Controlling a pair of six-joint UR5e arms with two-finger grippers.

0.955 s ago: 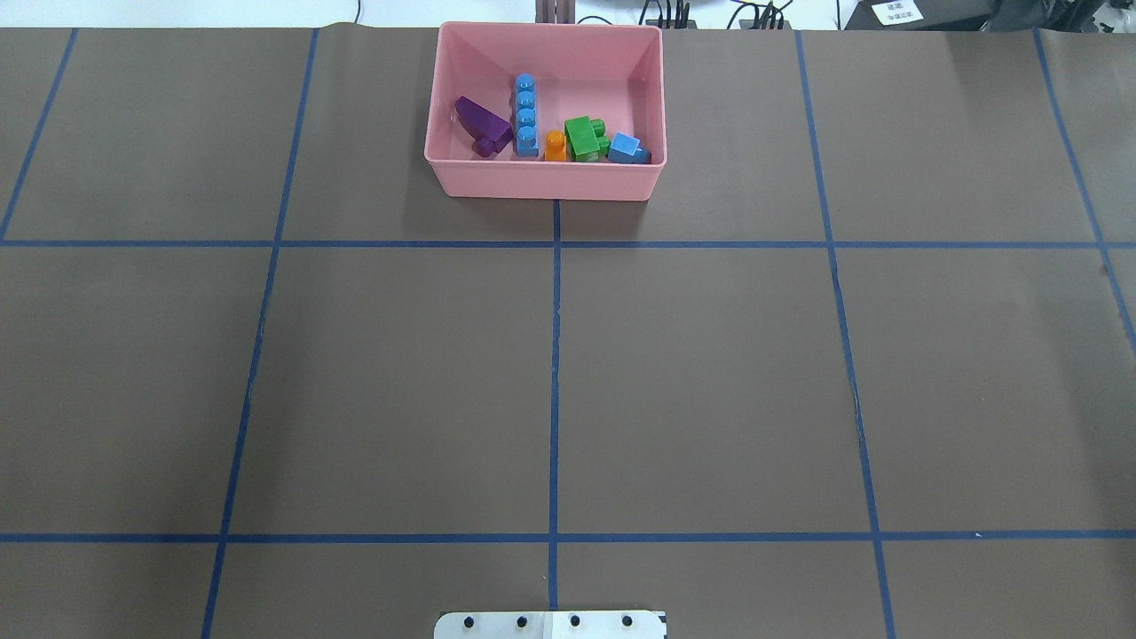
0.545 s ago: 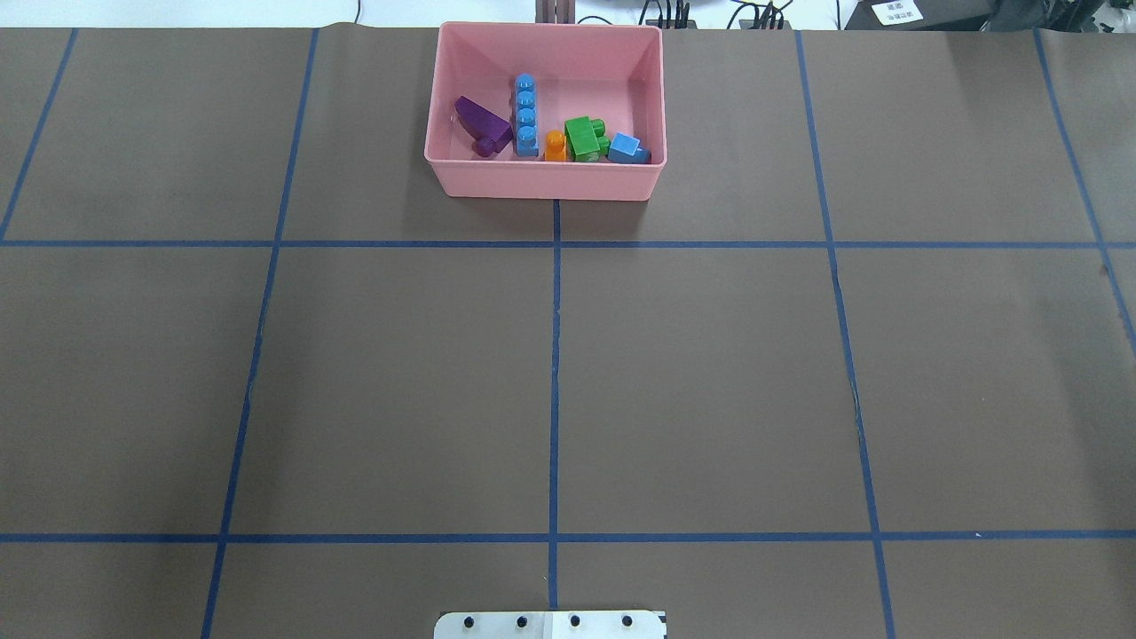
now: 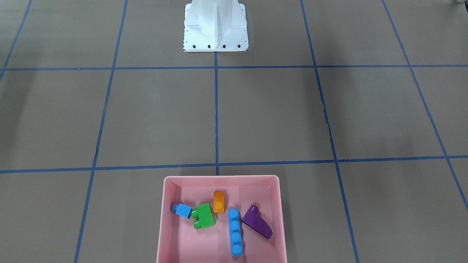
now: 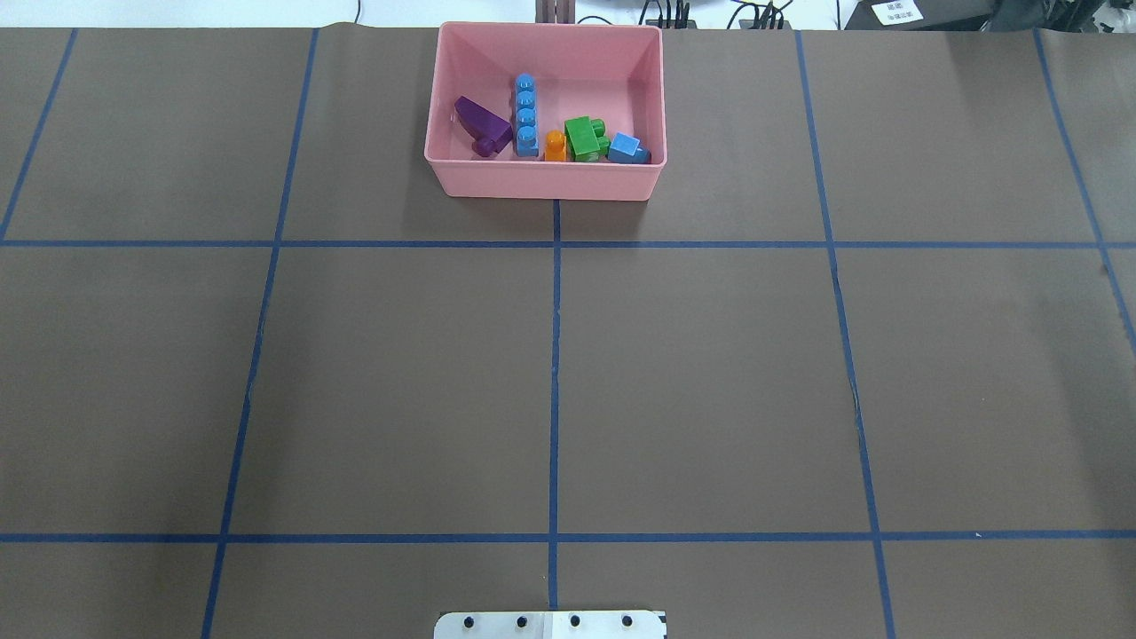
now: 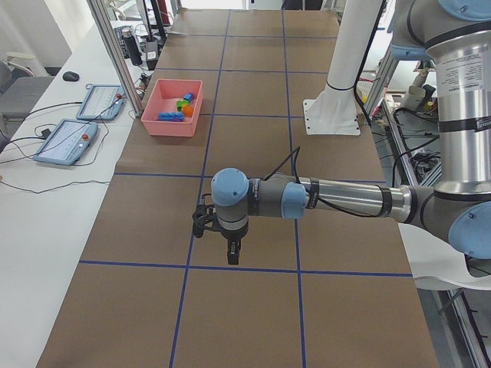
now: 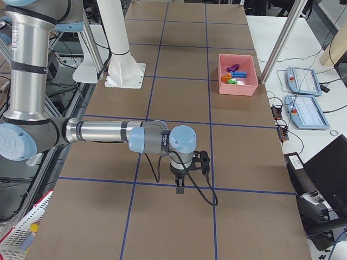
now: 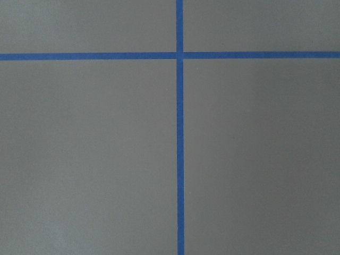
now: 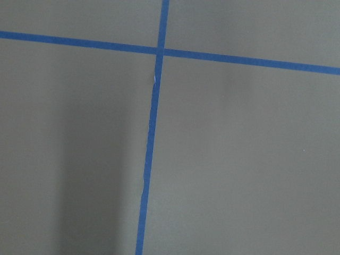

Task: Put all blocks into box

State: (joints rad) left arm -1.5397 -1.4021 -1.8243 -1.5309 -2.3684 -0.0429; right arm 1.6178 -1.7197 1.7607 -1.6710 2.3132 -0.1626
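The pink box (image 4: 543, 177) stands at the table's far middle, and it also shows in the front-facing view (image 3: 221, 178). Inside it lie the purple wedge (image 4: 482, 118), the long blue brick (image 4: 526, 115), the orange brick (image 4: 556, 146), the green brick (image 4: 583, 138) and the small blue brick (image 4: 626, 148). My left gripper (image 5: 232, 257) hangs over bare table in the left side view. My right gripper (image 6: 180, 187) does the same in the right side view. Both are far from the box. I cannot tell whether either is open or shut.
Brown paper with blue tape grid lines (image 4: 555, 355) covers the table. The white robot base (image 3: 215, 27) stands at the near edge. Tablets (image 5: 73, 138) lie on a side desk beyond the box. Both wrist views show only paper and tape.
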